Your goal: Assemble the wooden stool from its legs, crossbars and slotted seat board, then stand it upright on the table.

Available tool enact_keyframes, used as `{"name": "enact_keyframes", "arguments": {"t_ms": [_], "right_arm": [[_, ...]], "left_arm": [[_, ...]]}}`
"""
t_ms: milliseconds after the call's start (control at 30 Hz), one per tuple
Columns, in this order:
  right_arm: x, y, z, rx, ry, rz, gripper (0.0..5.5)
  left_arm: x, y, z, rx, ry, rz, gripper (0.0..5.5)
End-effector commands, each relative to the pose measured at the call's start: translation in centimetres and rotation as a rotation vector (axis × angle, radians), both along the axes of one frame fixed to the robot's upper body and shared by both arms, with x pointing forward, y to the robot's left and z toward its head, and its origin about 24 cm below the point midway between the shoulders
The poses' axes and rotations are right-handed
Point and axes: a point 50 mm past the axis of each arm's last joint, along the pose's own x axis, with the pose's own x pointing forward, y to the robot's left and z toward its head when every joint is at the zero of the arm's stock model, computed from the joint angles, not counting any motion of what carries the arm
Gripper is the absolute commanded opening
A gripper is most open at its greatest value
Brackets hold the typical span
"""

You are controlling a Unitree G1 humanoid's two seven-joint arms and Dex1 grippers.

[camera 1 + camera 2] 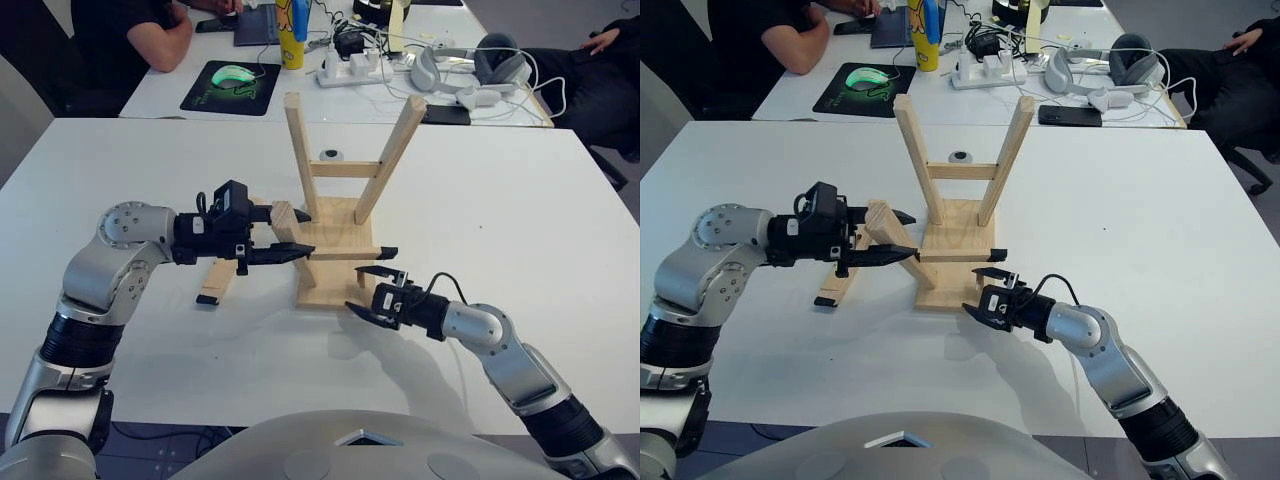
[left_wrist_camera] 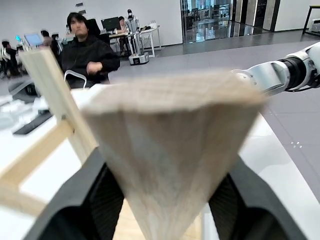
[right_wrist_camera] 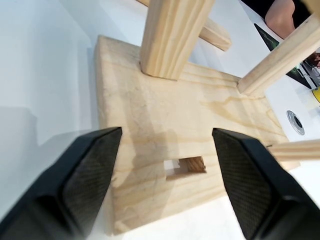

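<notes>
Right gripper (image 1: pixel 366 290) nearest, fingers spread, empty, just beside near edge of seat board (image 1: pixel 335 215). Probably best used bracing board. Board flat at centre of table (image 1: pixel 120 180): pale pine, visible grain, rectangular slot (image 3: pixel 184 167) unfilled. Left gripper (image 1: pixel 300 236) opening around tilted leg (image 1: pixel 883 218), square-cut raw wood. Already stands in seat board. Beyond, two upright legs (image 1: pixel 300 150) joined by crossbar (image 1: pixel 345 169).

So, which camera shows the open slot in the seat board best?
The right wrist view: the slot is seen plainly between the fingers of the right claw, near the seat board's edge. In both eye views the slot cannot be made out. In the left wrist view a wooden leg hides it.
</notes>
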Motion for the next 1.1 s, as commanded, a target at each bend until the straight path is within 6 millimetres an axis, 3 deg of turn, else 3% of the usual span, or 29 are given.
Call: {"name": "enact_keyframes", "arguments": {"t_ms": [33, 400, 633, 700, 800, 1100], "right_arm": [[-2.3, -0.9, -3.7, -0.125, 0.210, 0.013, 3.37], [-2.1, -1.6, -4.2, -0.146, 0.217, -0.011, 3.37], [-1.7, -1.6, -4.5, -0.135, 0.237, -0.069, 3.37], [-1.6, -1.5, -4.5, -0.132, 0.242, -0.075, 3.37], [-1.3, -1.4, -4.6, -0.138, 0.239, -0.094, 3.37], [0.1, -0.4, -4.9, -0.169, 0.199, -0.157, 3.37]], "left_arm": [[1.1, 1.2, 0.8, -0.029, -0.011, 0.120, 3.03], [0.6, 0.8, 3.4, -0.141, -0.027, 0.129, 4.39], [0.9, 3.4, 11.1, -0.463, -0.090, 0.253, 5.36], [1.2, 4.3, 12.6, -0.543, -0.118, 0.335, 5.36], [1.7, 4.5, 12.9, -0.624, -0.093, 0.416, 4.96], [2.9, 1.2, 10.1, -0.573, -0.039, 0.529, 3.74]]}}
